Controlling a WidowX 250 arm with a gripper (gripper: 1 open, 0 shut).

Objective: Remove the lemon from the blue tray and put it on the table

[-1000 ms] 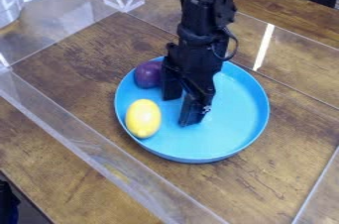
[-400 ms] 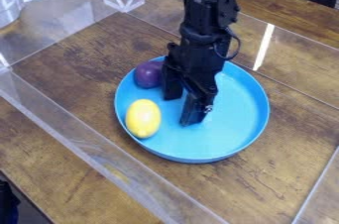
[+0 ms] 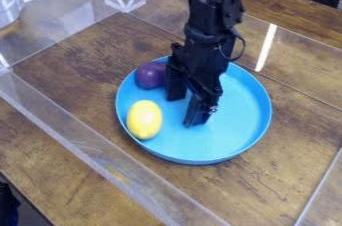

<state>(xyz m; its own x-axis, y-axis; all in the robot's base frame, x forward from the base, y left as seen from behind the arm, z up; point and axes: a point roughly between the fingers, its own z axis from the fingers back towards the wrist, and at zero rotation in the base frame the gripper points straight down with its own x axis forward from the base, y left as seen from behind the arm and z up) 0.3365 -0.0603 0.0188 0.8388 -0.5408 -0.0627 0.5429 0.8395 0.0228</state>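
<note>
Lemon [image 3: 144,119]: lying on the blue tray [image 3: 241,130] near its left rim, not yet lifted.
Gripper [image 3: 195,113]: pointing straight down inside the tray beside the lemon, jaws spread, empty.
Purple fruit [image 3: 151,75]: behind the lemon.
Table [image 3: 80,65]: bare wood around the tray, where the lemon should go.

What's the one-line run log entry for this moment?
gripper: open, pointing down inside blue tray | lemon: in tray, beside gripper, not held | purple object: in tray | task: not done
</note>
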